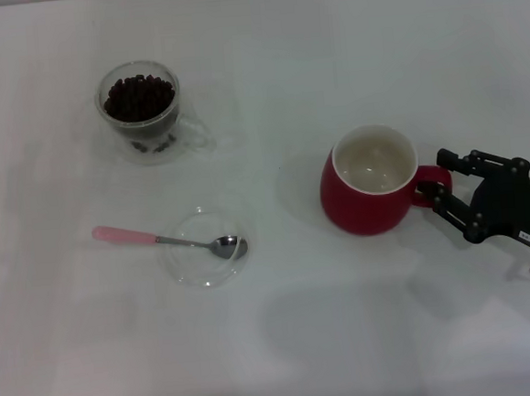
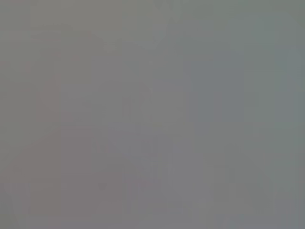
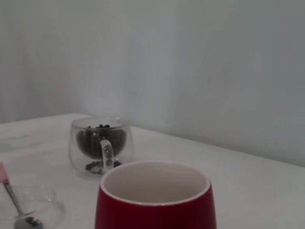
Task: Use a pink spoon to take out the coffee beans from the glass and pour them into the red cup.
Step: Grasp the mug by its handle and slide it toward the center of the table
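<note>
White tabletop held the red cup, its handle between the right gripper's spread fingers, risking a tip-over.

The right gripper is showing at the right edge of the head view, a little below mid-height, its black arm running off toward the lower right corner. Its two fingers are pointing left and are standing apart, one above the other in the frame. The left arm is not appearing in any view.
</note>
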`<action>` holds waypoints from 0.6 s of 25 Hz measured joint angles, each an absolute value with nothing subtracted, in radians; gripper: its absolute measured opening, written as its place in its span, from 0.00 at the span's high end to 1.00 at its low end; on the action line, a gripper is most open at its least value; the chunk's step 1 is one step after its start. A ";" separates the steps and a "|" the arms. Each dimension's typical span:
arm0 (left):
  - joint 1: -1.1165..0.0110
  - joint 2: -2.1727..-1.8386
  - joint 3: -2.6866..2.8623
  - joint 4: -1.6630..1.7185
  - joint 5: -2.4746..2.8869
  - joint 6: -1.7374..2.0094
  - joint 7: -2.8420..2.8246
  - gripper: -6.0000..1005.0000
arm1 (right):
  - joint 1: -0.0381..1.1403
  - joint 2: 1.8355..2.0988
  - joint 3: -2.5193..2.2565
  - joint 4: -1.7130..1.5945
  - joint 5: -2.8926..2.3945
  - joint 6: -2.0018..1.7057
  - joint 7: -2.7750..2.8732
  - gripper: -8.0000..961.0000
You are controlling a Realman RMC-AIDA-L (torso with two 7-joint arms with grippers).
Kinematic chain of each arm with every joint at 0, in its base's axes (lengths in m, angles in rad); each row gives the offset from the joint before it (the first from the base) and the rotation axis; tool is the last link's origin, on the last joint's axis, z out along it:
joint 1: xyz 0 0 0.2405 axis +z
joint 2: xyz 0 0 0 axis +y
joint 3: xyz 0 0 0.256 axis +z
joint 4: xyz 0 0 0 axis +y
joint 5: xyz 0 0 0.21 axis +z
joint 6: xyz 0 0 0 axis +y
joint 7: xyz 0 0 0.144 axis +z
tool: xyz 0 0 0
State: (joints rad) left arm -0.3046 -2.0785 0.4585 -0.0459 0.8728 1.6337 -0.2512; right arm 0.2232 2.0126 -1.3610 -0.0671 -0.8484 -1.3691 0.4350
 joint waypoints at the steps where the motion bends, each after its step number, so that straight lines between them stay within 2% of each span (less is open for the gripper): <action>1: -0.305 -2.079 0.459 -0.046 0.873 1.634 -0.251 0.11 | 0.223 2.013 -1.361 -0.067 -0.848 -1.372 0.435 0.54; 6: -0.303 -2.079 0.462 -0.046 0.873 1.634 -0.251 0.11 | 0.220 2.013 -1.360 -0.068 -0.846 -1.378 0.449 0.54; 15: -0.301 -2.079 0.462 -0.046 0.874 1.634 -0.250 0.11 | 0.214 2.006 -1.364 -0.060 -0.848 -1.383 0.476 0.38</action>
